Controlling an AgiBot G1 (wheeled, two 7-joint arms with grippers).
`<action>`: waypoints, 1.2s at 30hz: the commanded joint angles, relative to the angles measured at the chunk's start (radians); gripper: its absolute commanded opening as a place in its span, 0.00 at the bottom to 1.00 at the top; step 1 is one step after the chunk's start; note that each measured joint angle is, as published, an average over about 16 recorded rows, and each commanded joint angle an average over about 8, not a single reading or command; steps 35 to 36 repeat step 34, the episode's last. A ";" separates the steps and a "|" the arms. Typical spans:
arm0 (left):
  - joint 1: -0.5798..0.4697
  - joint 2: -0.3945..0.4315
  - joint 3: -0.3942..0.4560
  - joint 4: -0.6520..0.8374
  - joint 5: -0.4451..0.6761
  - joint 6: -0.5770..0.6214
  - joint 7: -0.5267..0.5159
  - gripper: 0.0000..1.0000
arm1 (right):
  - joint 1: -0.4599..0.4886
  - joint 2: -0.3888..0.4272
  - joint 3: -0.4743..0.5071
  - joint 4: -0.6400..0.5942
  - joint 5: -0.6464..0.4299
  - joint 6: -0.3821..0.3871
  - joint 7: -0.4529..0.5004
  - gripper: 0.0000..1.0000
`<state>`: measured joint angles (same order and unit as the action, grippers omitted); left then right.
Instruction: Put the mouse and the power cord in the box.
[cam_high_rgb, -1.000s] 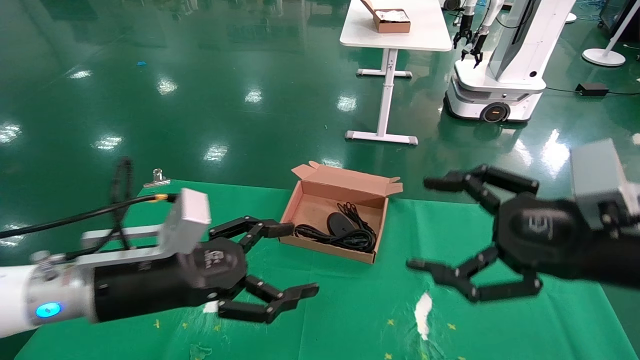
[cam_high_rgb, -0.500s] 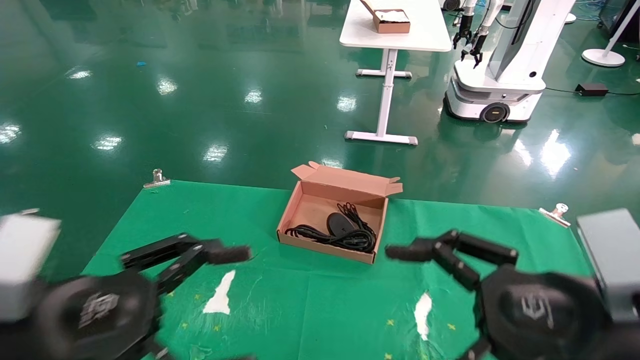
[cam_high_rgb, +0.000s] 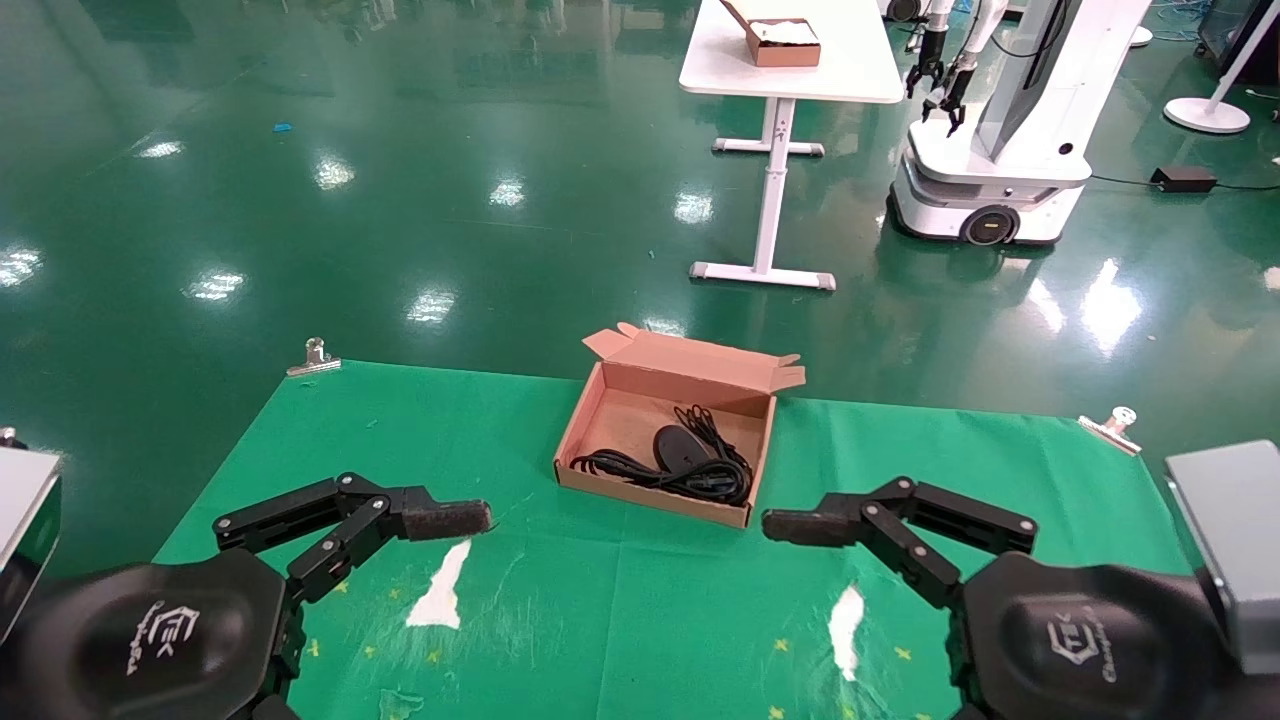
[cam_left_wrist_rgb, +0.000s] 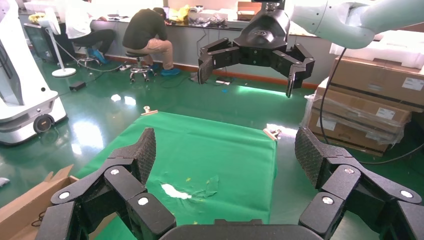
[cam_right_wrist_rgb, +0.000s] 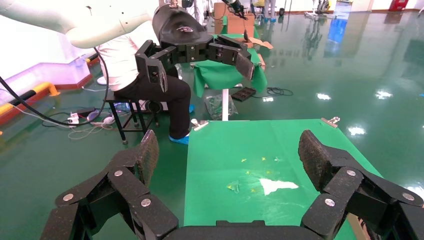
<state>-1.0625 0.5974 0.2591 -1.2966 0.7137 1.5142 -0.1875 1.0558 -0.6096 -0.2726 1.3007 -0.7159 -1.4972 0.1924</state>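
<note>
The brown cardboard box (cam_high_rgb: 598, 403) stands open at the far middle of the green cloth table (cam_high_rgb: 620, 610). Inside it lie the black mouse (cam_high_rgb: 677, 446) and the black power cord (cam_high_rgb: 625, 466), with cable bundled along the near wall. A corner of the box (cam_left_wrist_rgb: 24, 206) shows in the left wrist view. My left gripper (cam_left_wrist_rgb: 227, 152) hangs open and empty over the near left of the table; one finger (cam_high_rgb: 440, 519) shows in the head view. My right gripper (cam_right_wrist_rgb: 227, 155) is open and empty at the near right, its upper finger (cam_high_rgb: 800, 524) pointing towards the left one.
Metal clips (cam_high_rgb: 314, 357) (cam_high_rgb: 1112, 425) hold the cloth at the far corners. White torn patches (cam_high_rgb: 440, 592) (cam_high_rgb: 847, 615) mark the cloth near me. Beyond the table is green floor, a white table (cam_high_rgb: 800, 75) with a small brown box (cam_high_rgb: 783, 42), and another robot (cam_high_rgb: 1000, 130).
Both arms have pulled back from beside the box towards the near edge and dropped lower in view. Both grippers stayed open and empty. The box and its contents have not moved.
</note>
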 joint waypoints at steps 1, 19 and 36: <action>-0.002 0.003 0.004 0.002 0.003 -0.003 0.000 1.00 | 0.004 0.000 -0.001 -0.003 -0.003 0.000 -0.001 1.00; -0.010 0.011 0.017 0.011 0.013 -0.015 0.000 1.00 | 0.016 -0.001 -0.006 -0.015 -0.012 0.001 -0.004 1.00; -0.011 0.013 0.019 0.012 0.016 -0.018 0.000 1.00 | 0.018 -0.002 -0.007 -0.016 -0.014 0.002 -0.005 1.00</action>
